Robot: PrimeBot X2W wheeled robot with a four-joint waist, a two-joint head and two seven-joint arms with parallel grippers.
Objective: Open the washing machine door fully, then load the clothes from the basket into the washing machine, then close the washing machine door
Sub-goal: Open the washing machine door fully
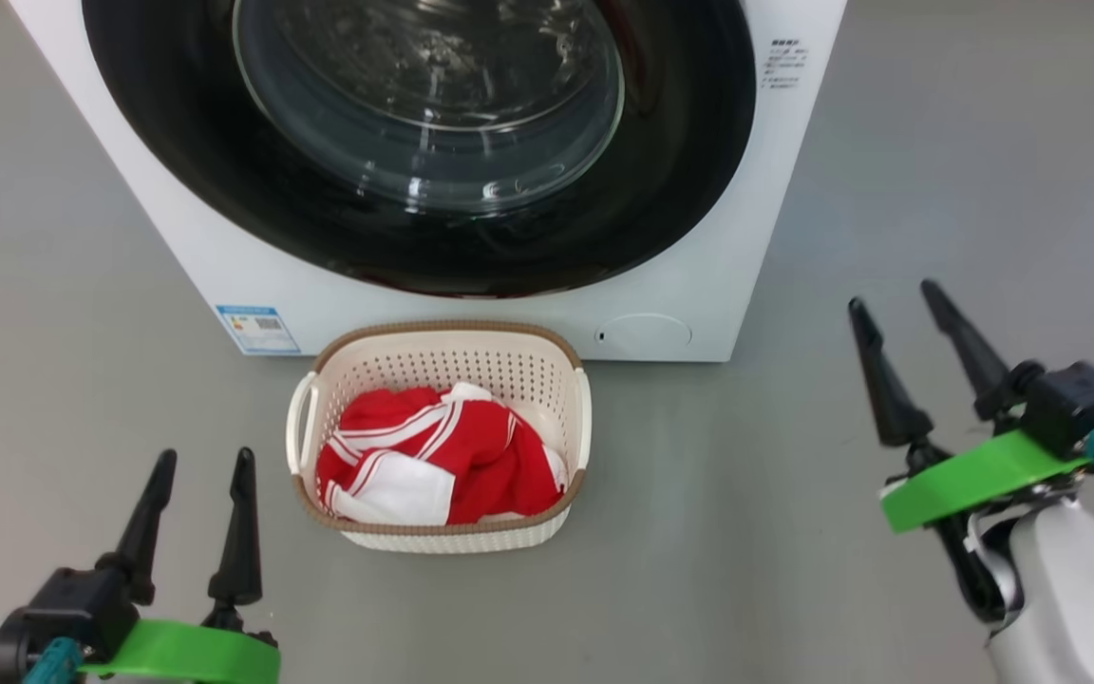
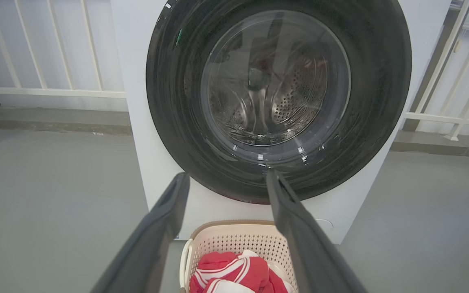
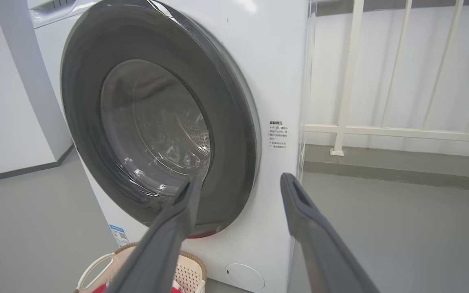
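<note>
The white washing machine [image 1: 699, 285] stands ahead with its round black door [image 1: 177, 180] shut flat against the front. Its glass window [image 1: 428, 100] shows the steel drum behind. On the floor just in front sits the cream basket [image 1: 566, 380] holding the red and white clothes [image 1: 433, 456]. My left gripper [image 1: 203, 463] is open, low and left of the basket. My right gripper [image 1: 894, 296] is open, off to the right of the machine. The left wrist view faces the door [image 2: 169, 81] and basket [image 2: 234, 240]; the right wrist view sees the door [image 3: 226, 134] at an angle.
Grey floor [image 1: 936, 171] lies open on both sides of the machine. A white railing [image 2: 47, 91] and low kerb run behind it. A blue label [image 1: 257, 329] and a round cap [image 1: 644, 332] sit low on the machine's front.
</note>
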